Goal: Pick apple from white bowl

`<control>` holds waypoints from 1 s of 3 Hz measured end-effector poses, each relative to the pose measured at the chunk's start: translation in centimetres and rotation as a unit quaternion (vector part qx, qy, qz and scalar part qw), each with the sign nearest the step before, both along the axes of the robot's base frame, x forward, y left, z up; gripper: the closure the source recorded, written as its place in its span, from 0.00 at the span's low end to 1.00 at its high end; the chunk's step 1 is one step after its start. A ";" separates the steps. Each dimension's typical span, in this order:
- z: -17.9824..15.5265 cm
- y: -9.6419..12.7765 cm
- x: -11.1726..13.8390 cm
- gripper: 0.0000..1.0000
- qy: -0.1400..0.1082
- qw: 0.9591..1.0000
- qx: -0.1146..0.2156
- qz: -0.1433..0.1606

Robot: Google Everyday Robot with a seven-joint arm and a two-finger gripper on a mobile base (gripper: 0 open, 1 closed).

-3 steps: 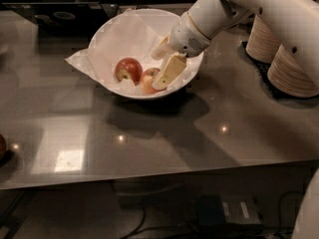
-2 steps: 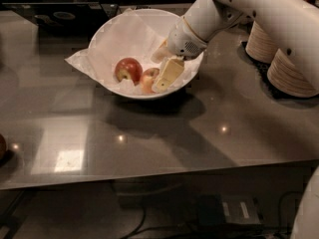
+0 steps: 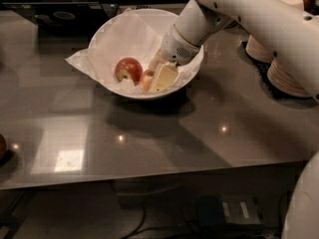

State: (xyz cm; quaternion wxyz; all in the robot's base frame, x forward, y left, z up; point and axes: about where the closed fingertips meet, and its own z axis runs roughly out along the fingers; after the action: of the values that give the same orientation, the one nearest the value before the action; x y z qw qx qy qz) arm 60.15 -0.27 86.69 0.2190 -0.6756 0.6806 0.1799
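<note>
Now the robot's pale hand [image 3: 160, 72] sits a touch lower and further left than a second ago, deep inside the large white paper-lined bowl [image 3: 102, 31] on the glossy grey surface [image 3: 149, 143]. It presses right up against the small pinkish-red apple with pale yellow patches [image 3: 145, 78], which lies at the bowl's bottom just beside a darker, deep red apple [image 3: 128, 69]. Whether the hand is wide or already closed on the fruit, I cannot tell. The reach looks finished; lifting remains.
</note>
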 end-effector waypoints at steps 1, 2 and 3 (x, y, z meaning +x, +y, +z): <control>-0.7 0.3 0.0 0.40 0.006 1.000 -0.009 -0.003; -0.7 0.3 0.0 0.59 0.006 1.000 -0.009 -0.003; -0.7 0.3 0.0 0.83 0.006 1.000 -0.009 -0.003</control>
State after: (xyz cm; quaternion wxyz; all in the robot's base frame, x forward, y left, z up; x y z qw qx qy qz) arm 60.17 0.06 86.02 0.2092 -0.6742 0.6857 0.1774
